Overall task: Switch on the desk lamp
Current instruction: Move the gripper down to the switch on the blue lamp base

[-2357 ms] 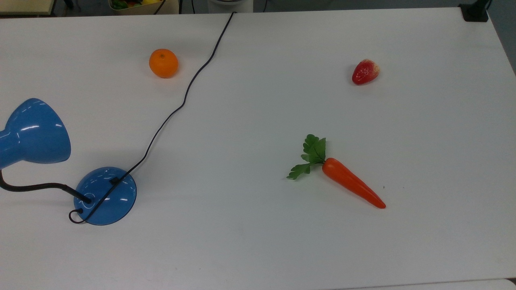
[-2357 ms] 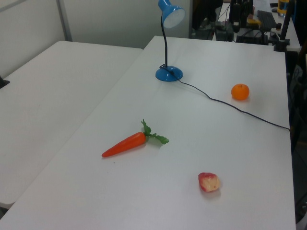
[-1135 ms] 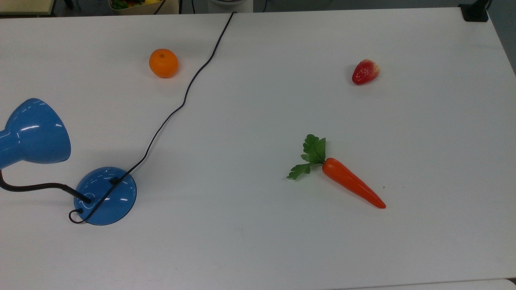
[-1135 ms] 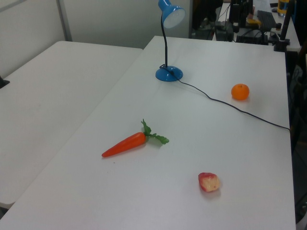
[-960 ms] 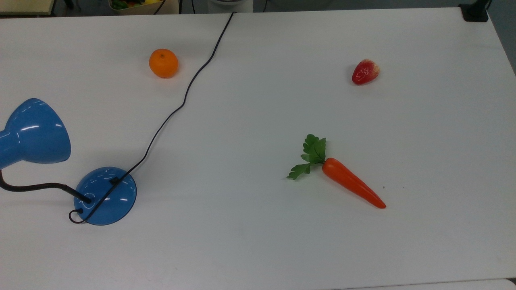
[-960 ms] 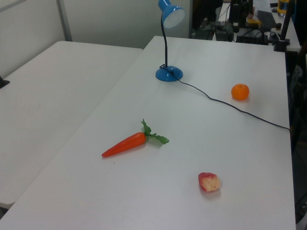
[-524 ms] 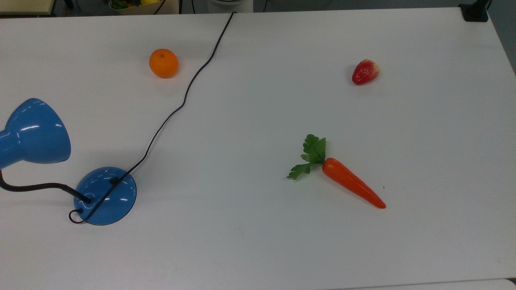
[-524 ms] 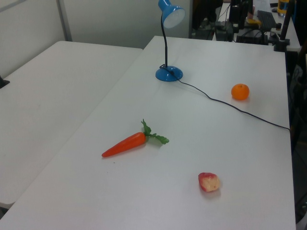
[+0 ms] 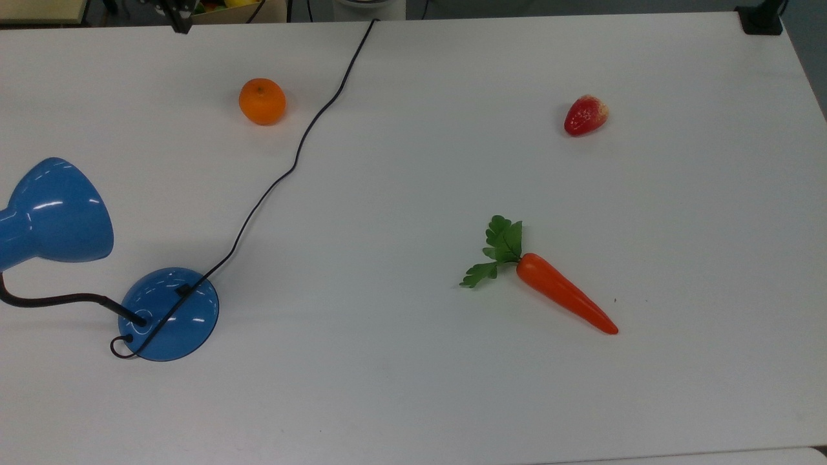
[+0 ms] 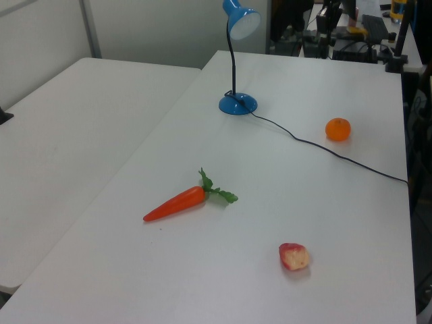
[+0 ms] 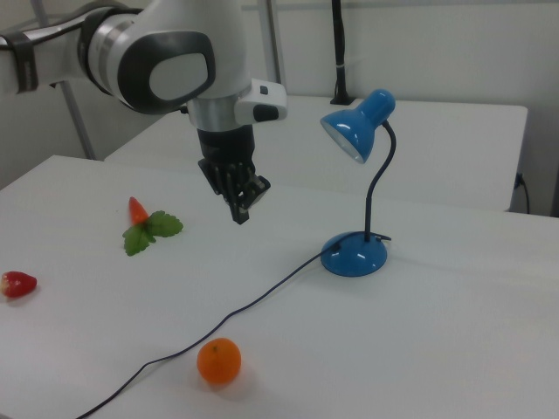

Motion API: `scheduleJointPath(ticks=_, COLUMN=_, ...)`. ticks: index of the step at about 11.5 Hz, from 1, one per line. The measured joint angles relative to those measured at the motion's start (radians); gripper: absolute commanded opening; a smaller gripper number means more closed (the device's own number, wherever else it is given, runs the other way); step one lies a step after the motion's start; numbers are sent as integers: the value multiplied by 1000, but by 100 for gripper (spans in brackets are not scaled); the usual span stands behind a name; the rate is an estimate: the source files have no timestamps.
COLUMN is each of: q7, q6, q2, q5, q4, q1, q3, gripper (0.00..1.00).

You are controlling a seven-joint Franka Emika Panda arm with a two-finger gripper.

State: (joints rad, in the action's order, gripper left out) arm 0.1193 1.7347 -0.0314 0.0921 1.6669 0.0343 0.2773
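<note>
At the top view's upper left, the gripper (image 9: pixel 179 24) has appeared (lamp (image 9: pixel 169 314) unmoved).

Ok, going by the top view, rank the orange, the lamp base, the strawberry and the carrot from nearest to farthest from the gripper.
From the gripper:
1. Orange, top view's upper left.
2. Lamp base, lower left.
3. Strawberry, upper right, and carrot, lower centre-right: too close to call.
</note>
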Motion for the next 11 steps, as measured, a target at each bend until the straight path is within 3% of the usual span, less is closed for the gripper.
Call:
scheduleJointPath(ticks=7, q7=-229, q6=299, q2=-143, q5=18, q4=12, q1=-6, q3=0, gripper=0)
scheduleJointPath(ticks=11, q7=-350, q6=440, q2=-249, q5=18, q4=13, q1=-54, q3=-2, gripper=0)
